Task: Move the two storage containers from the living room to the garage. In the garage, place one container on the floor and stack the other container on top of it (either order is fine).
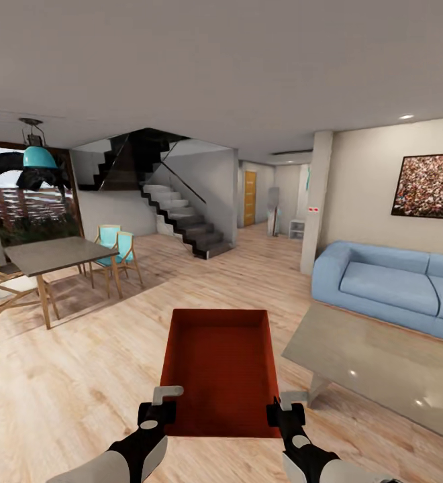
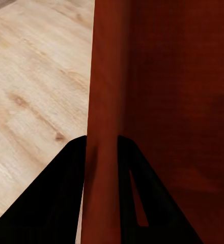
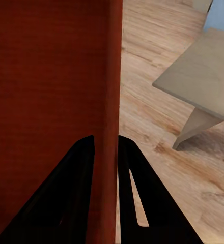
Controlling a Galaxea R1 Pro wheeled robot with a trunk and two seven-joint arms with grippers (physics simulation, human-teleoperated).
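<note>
Between the two grippers, in front of the robot above the wood plank floor: one storage container, red-orange, rectangular, open top facing up, interior empty.
- Orientation: long axis runs straight ahead, away from the robot; short near wall lies between the fingertips, far wall points toward the staircase.
- Left gripper: at the near left corner; fingers closed onto the left side wall, one pad outside and one inside, wall pinched in the narrow gap.
- Right gripper: at the near right corner; fingers closed onto the right side wall in the same manner, one each side of the thin wall.
- Container level, held off the floor by both grips; no other support seen.

Surroundings, living room:
- Glass coffee table, just outside the right fingers, near the container's right wall but apart from it.
- Blue sofa, beyond the coffee table, against the cream wall.
- Framed picture above the sofa.
- Dining table with wooden and teal chairs, well off beyond the left fingers.
- Teal pendant lamp above the dining table.
</note>
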